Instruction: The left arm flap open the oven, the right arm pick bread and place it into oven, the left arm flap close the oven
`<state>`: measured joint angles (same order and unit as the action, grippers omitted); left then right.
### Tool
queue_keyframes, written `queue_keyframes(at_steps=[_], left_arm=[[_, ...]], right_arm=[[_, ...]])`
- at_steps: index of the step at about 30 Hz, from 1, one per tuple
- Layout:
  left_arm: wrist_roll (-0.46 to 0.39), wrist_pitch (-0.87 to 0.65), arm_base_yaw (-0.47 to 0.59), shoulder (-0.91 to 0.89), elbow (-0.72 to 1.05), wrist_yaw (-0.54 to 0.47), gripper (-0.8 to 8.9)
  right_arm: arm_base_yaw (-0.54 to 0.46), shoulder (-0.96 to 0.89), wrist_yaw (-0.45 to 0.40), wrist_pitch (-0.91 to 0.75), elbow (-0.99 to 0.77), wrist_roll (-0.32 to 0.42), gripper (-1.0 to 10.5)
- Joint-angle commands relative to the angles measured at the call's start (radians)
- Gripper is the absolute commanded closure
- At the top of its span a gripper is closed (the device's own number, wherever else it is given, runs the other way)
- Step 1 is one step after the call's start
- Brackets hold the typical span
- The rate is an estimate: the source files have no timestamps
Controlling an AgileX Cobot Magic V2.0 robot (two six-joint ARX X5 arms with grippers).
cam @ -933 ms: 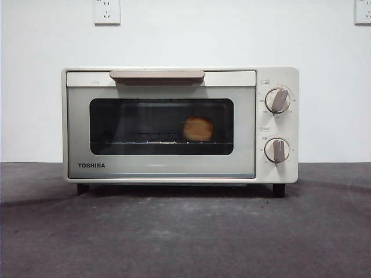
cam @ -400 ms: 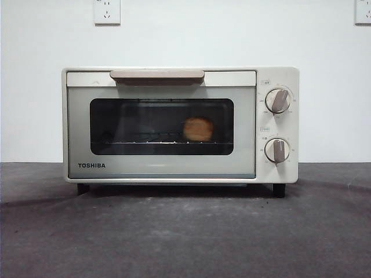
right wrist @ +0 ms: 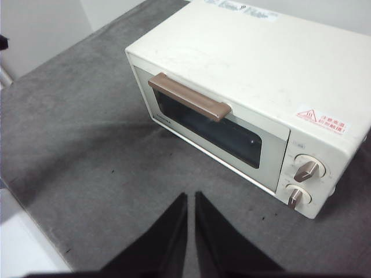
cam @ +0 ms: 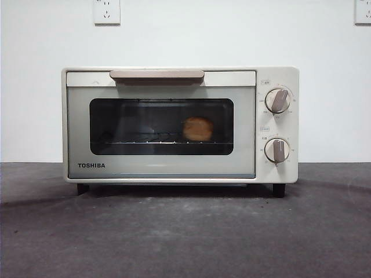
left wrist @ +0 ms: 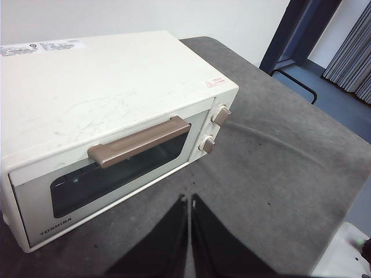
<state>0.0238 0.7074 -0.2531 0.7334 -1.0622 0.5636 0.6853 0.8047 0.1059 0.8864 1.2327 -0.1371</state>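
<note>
Grey table [cam: 185,237]; bread [cam: 198,128] visible only frontally.

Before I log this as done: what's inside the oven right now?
Through the dark glass of the cream-white toaster oven, door shut, a small golden bread bun sits on the wire rack, right of centre. The cavity beyond the window frame is hidden.

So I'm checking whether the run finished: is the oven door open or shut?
Shut. The oven door sits flush with its front, handle up at the top edge, and the bread shows behind the glass on the rack.
</note>
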Motion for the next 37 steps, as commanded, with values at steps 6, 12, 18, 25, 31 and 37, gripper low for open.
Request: queue_keyframes(at_steps=[6, 12, 18, 25, 31, 37], left_arm=[[-0.011, -0.075, 0.018, -0.022, 0.033, 0.006, 7.97], [0.025, -0.321, 0.129, -0.225, 0.369, 0.011, 7.97], [0.068, -0.522, 0.206, -0.424, 0.732, -0.130, 7.97], [0.067, -0.656, 0.207, -0.617, 0.996, -0.390, 7.97], [0.062, -0.610, 0.207, -0.720, 1.050, -0.555, 7.97], [0.063, -0.553, 0.207, -0.731, 1.050, -0.647, 7.97]], right_arm=[[0.006, 0.002, -0.001, -0.031, 0.017, 0.007, 9.3], [0.006, 0.002, -0.002, -0.031, 0.017, 0.007, 9.3], [0.006, 0.002, -0.001, -0.031, 0.017, 0.007, 9.3], [0.006, 0.002, -0.002, -0.031, 0.017, 0.007, 9.3], [0.006, 0.002, -0.001, -0.031, 0.017, 0.007, 9.3], [0.006, 0.002, -0.001, -0.035, 0.017, 0.007, 9.3]])
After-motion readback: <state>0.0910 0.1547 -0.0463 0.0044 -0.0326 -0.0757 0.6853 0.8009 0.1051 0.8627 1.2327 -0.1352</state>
